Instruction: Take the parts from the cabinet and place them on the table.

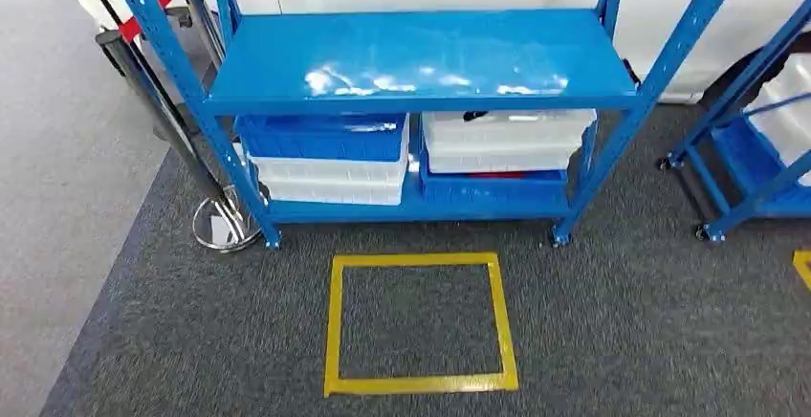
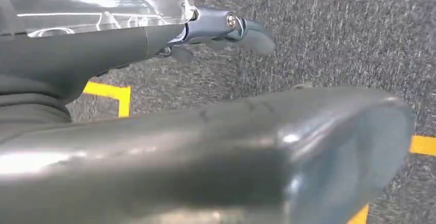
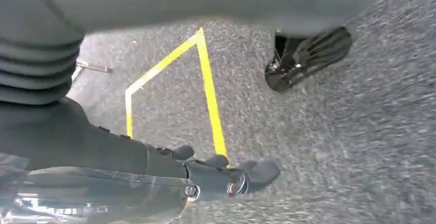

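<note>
- Left hand (image 2: 216, 34): hangs at the robot's side above the grey carpet (image 1: 612, 321); fingers (image 2: 252, 36) stretched out and apart, nothing held.
- Right hand (image 3: 221, 175): likewise hanging over the carpet, fingers (image 3: 259, 171) extended, holding nothing; a corner of the yellow taped square (image 1: 421, 321) lies beneath it.
- Yellow taped square: marked on the carpet directly in front of the blue cabinet (image 1: 421, 58), near its front feet.
- Blue cabinet: open steel shelving; the upper shelf is bare, the lower shelf carries stacked bins.
- Bins: on the left, a blue bin (image 1: 320, 137) on top of a white bin (image 1: 330, 180); on the right, a white bin (image 1: 507, 140) on top of a blue bin (image 1: 493, 190). The parts presumably lie inside; they cannot be made out, save a dark item at the right white bin's rim.
- Handling, as a judgement: the bins look like rigid moulded plastic, smooth-walled and somewhat slippery, weight dependent on contents. The low shelf leaves little clearance above, so the best hold is probably the projecting rim at either end, both hands, drawn forward level.
</note>
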You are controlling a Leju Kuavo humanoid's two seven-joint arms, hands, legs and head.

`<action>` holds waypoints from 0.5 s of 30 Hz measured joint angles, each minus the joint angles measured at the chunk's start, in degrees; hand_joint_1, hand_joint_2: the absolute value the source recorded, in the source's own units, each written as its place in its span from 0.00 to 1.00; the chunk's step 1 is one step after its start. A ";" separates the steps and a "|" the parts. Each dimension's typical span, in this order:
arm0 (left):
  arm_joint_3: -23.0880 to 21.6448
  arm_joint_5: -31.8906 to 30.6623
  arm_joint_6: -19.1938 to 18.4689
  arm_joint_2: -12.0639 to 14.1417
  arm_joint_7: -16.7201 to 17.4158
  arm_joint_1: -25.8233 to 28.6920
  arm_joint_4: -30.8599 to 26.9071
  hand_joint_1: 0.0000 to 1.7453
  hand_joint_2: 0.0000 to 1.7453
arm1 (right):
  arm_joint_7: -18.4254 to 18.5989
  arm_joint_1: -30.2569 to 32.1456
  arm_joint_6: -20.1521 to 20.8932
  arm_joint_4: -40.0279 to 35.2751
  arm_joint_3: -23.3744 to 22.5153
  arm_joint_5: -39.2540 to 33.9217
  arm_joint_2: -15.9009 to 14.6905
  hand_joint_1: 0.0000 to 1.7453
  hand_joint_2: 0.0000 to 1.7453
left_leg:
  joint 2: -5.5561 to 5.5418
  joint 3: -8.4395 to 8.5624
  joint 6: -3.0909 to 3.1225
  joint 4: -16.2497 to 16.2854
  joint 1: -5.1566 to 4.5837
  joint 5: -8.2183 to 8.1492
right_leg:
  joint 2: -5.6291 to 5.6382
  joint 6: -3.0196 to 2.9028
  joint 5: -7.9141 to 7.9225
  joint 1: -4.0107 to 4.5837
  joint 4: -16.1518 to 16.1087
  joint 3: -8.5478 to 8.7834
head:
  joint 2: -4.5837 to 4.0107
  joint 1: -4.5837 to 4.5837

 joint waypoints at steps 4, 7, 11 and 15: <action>0.02 -0.02 0.02 -0.02 -0.06 -0.29 -0.02 0.00 0.00 | 0.02 -0.50 0.02 -0.02 0.02 0.29 0.00 0.00 0.00 | -0.12 3.69 2.50 -1.45 0.08 -1.29 | -2.10 0.92 2.59 -0.15 8.72 -2.78 | 0.00 0.48; 0.07 -0.22 0.02 -0.02 -0.04 -0.37 -0.02 0.00 0.00 | 0.00 -0.72 0.02 -0.02 0.04 0.35 -0.11 0.00 0.00 | 0.41 5.43 3.12 -1.57 -0.27 -3.24 | -2.78 0.71 -4.05 0.29 17.62 -10.81 | 0.00 0.81; 0.11 -0.37 0.02 -0.07 -0.04 0.09 -0.02 0.00 0.00 | 0.04 -0.30 0.06 -0.02 0.00 0.33 -0.22 0.00 0.00 | 0.95 10.03 2.71 -1.58 -0.62 -6.86 | -3.19 -0.27 -1.96 1.18 10.93 -13.70 | 0.00 0.87; 0.15 -0.63 0.04 -0.31 0.02 -0.41 -0.02 0.00 0.00 | 0.04 0.18 0.17 -0.02 0.00 0.50 -0.33 0.00 0.00 | 1.89 12.97 1.72 -2.85 -1.28 -10.05 | -3.96 -1.77 8.96 2.22 4.38 -13.83 | 0.00 1.00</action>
